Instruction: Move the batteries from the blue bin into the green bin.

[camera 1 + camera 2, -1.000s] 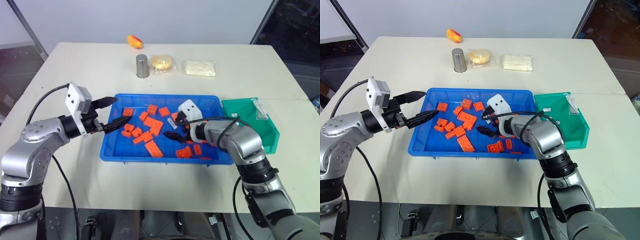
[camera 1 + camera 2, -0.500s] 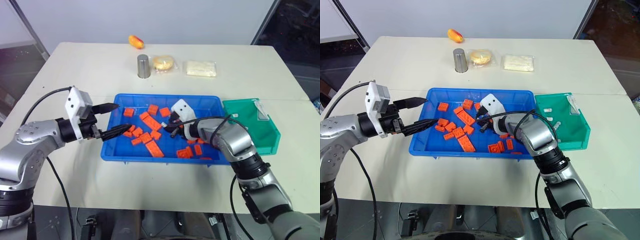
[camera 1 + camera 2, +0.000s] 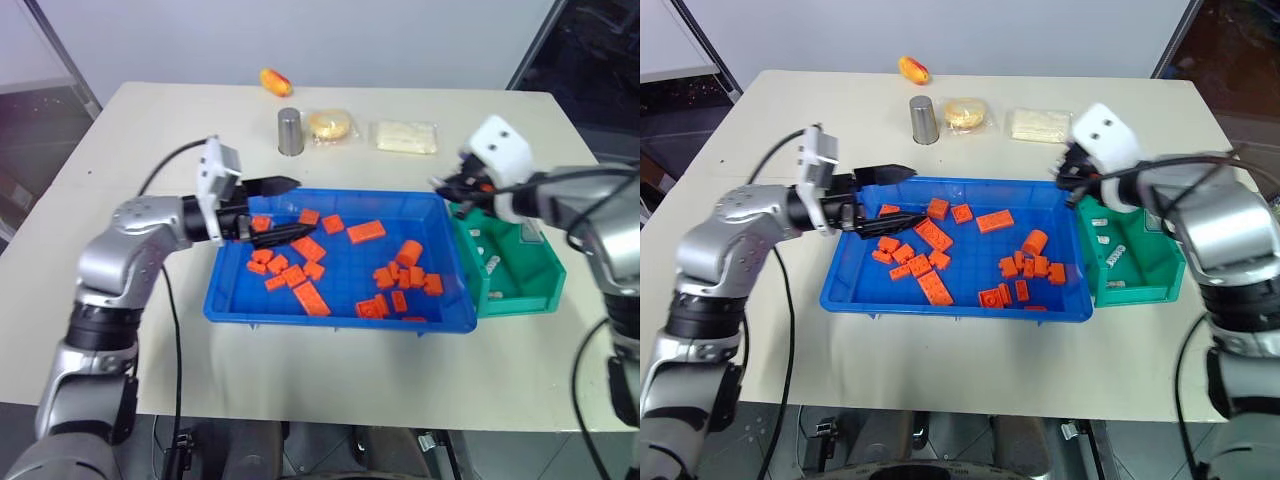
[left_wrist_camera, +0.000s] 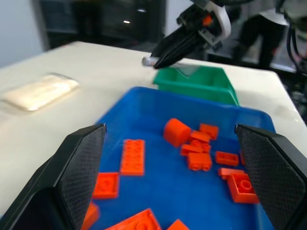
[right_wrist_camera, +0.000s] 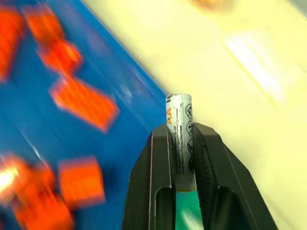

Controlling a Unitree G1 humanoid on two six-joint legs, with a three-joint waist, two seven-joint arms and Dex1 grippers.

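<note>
While my right gripper [image 5: 181,143] is clamped on a battery [image 5: 181,125], I hold it raised above the far right corner of the blue bin [image 3: 330,312], just at the edge nearest the green bin [image 3: 520,290]. The battery stands out past my fingertips, its printed end showing in the right wrist view. In the left wrist view the same gripper [image 4: 156,61] shows beyond the blue bin, over the near rim of the green one, with the battery's tip poking from it.

My left gripper [image 3: 290,210] reaches level across the left end of the blue bin, its jaws apart and nothing between them; one finger [image 4: 79,163] stands on each side of the left wrist view. Orange bricks [image 3: 400,275] lie scattered over the blue floor below it. I can see no other battery among them for certain.

In the green bin lie several batteries [image 3: 1118,254], small and pale against the bottom. Across the table stand a steel cup [image 3: 289,131], a wrapped bun [image 3: 328,124] and a flat packet [image 3: 406,136].
</note>
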